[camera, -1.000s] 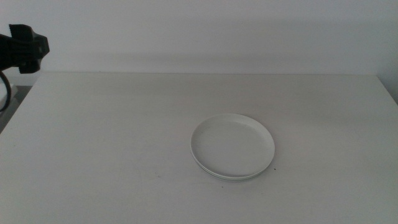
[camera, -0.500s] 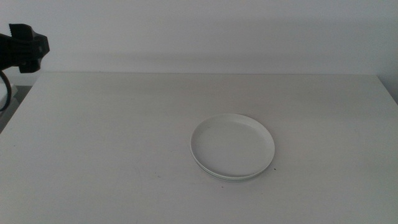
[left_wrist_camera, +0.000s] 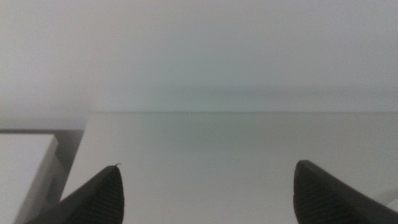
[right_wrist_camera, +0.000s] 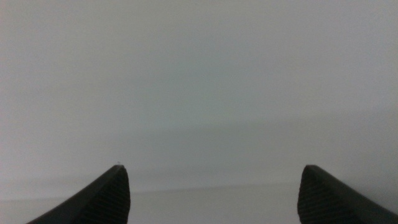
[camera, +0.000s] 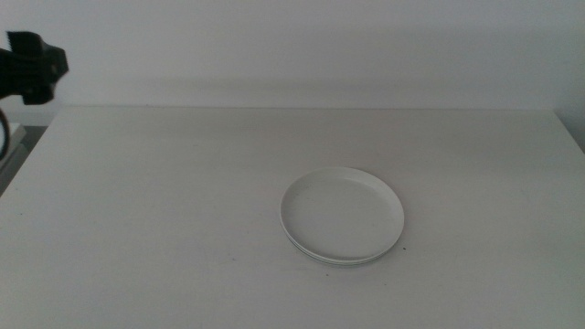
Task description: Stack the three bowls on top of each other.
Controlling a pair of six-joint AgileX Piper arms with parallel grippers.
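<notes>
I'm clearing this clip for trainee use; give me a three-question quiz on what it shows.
1. True or false: the bowls sit apart from one another on the table.
2. Are the left gripper jaws open or shut?
3. What does the right gripper hold? A) a bowl B) nothing C) a cloth

Key: 1 false, they form one stack; 2 open; 3 B.

Dim, flat, greyish light throughout, no glare. Faint soft shadow along the far edge of the table [camera: 137, 183]. Both wrist views hazy, blurred, low-contrast.
</notes>
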